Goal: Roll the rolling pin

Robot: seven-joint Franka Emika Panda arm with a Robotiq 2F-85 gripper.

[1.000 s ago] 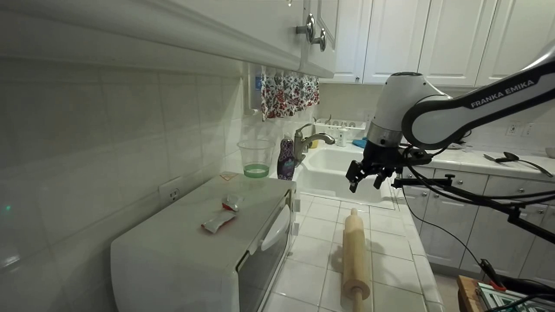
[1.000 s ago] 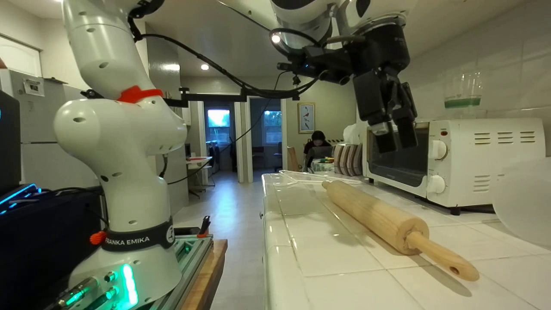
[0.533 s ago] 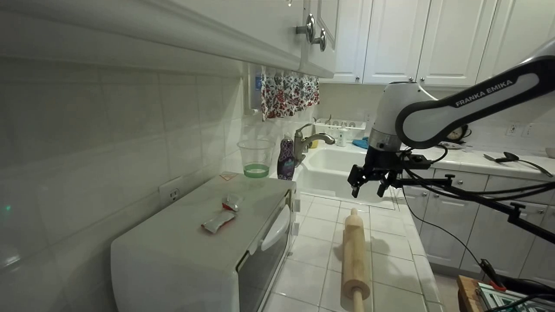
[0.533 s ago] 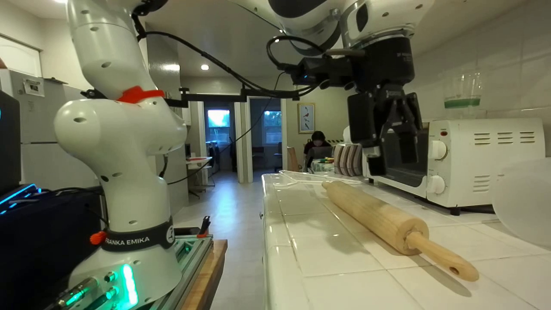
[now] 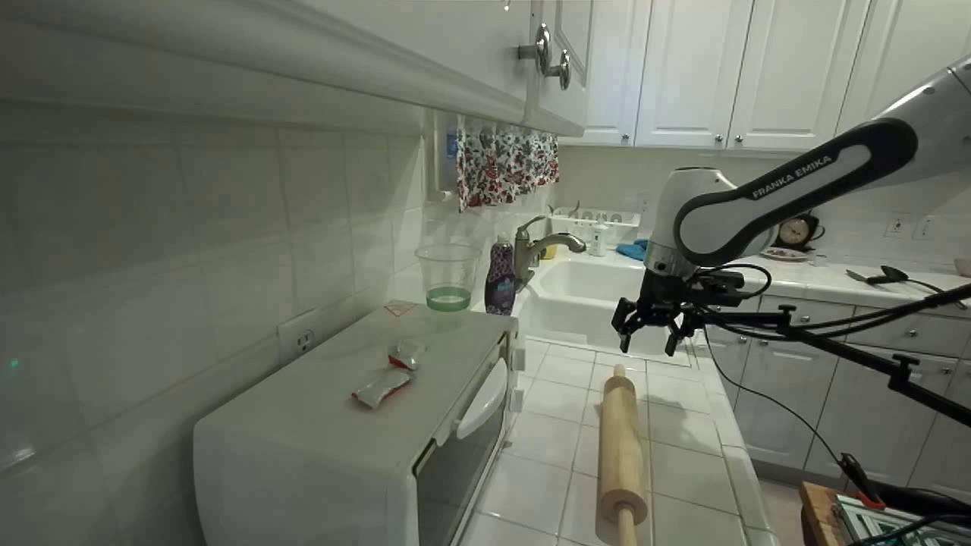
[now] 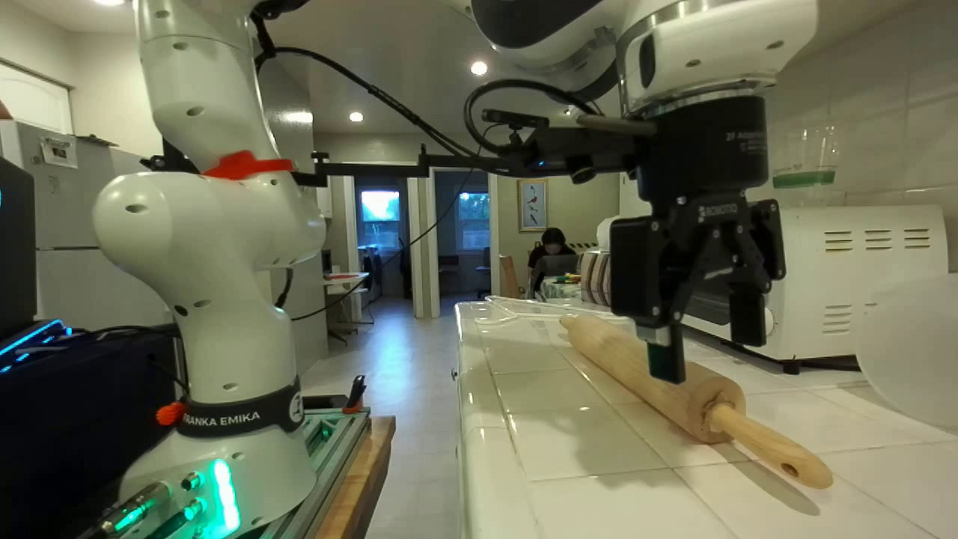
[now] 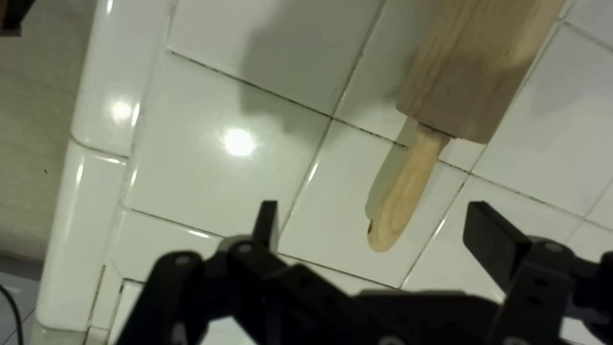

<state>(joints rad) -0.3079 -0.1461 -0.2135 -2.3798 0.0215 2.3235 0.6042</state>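
The rolling pin point(image 5: 622, 447), light tan wood, lies on the white tiled counter, lengthwise along it. It also shows in an exterior view point(image 6: 617, 355), partly behind a finger. In the wrist view the rolling pin point(image 7: 479, 72) shows its near body end and one handle, which points down between the fingers. My gripper point(image 5: 648, 347) is open and empty, above the counter near the sink-side handle. The gripper point(image 6: 707, 350) points down, higher than the pin. In the wrist view the gripper's fingers point(image 7: 373, 215) stand wide apart on either side of the handle tip, not touching it.
A white toaster oven point(image 5: 326, 432) with small packets on top stands beside the pin. The sink point(image 5: 607, 334), faucet point(image 5: 557, 241), dark soap bottle point(image 5: 501, 280) and clear cup point(image 5: 447, 280) lie beyond. The counter's edge point(image 7: 103, 110) runs along the side opposite the oven.
My gripper has come down toward the counter and nearer the pin's sink-side handle, turning to point more straight down. The rolling pin has not moved.
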